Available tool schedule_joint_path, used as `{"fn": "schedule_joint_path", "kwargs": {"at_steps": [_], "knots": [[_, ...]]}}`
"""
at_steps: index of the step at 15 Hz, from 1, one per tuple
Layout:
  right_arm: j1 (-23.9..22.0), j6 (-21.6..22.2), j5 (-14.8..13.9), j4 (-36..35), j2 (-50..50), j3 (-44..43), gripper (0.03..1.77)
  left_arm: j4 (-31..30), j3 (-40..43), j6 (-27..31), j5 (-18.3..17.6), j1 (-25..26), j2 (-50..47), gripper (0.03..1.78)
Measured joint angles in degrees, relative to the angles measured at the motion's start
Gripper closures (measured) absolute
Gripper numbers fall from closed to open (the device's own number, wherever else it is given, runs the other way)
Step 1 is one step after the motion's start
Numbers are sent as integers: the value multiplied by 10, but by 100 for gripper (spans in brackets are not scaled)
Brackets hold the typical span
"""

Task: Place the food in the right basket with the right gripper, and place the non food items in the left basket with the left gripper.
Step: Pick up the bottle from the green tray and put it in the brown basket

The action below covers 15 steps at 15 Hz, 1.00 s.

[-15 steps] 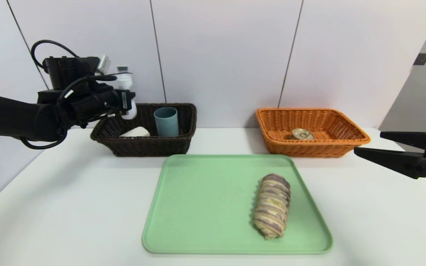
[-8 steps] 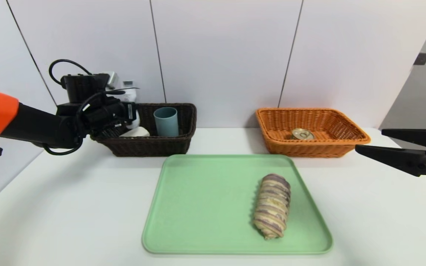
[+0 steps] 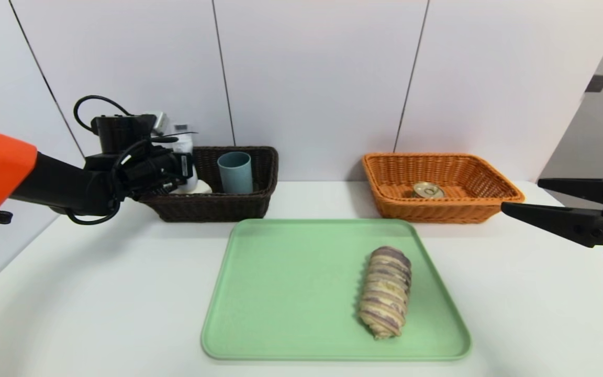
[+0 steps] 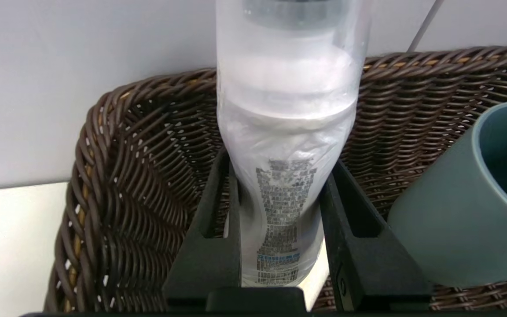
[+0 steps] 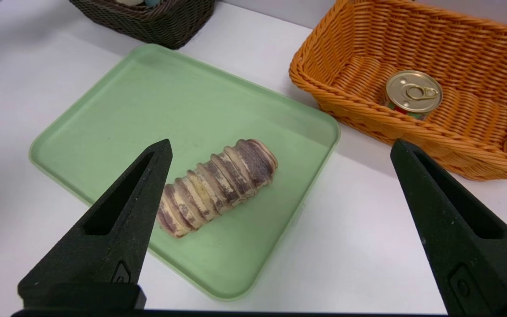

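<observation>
My left gripper (image 3: 186,167) (image 4: 280,163) is shut on the waist of the small white bottle (image 3: 190,175) (image 4: 286,132), holding it upright and low inside the left end of the dark brown basket (image 3: 244,204) (image 4: 117,176). The blue-grey cup (image 3: 235,172) (image 4: 464,211) stands in that basket beside it. The white soap bar (image 3: 204,187) lies there too, mostly hidden by the gripper. The swirled bread roll (image 3: 385,290) (image 5: 218,185) lies on the green tray (image 3: 291,293) (image 5: 148,101). The tin can (image 3: 427,190) (image 5: 414,92) sits in the orange basket (image 3: 437,209) (image 5: 368,114). My right gripper (image 3: 521,196) (image 5: 280,143) hangs open and empty at the right.
Both baskets stand at the back of the white table against the wall, with the tray in front between them. The right gripper hovers above bare table beside the orange basket's right end.
The left arm has come forward and down, lowering the bottle into the dark basket next to the cup. The right gripper has barely shifted.
</observation>
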Motion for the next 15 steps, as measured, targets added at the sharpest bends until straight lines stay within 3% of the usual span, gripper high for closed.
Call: {"fn": "schedule_joint_path", "kwargs": {"at_steps": [7, 10, 15], "knots": [[4, 0, 0, 0, 5, -5, 9, 0, 8, 0, -1, 0, -4, 127], [4, 0, 0, 0, 5, -9, 9, 0, 10, 0, 0, 0, -6, 91], [7, 0, 1, 1, 4, -13, 9, 1, 26, -1, -2, 1, -31, 52]]}}
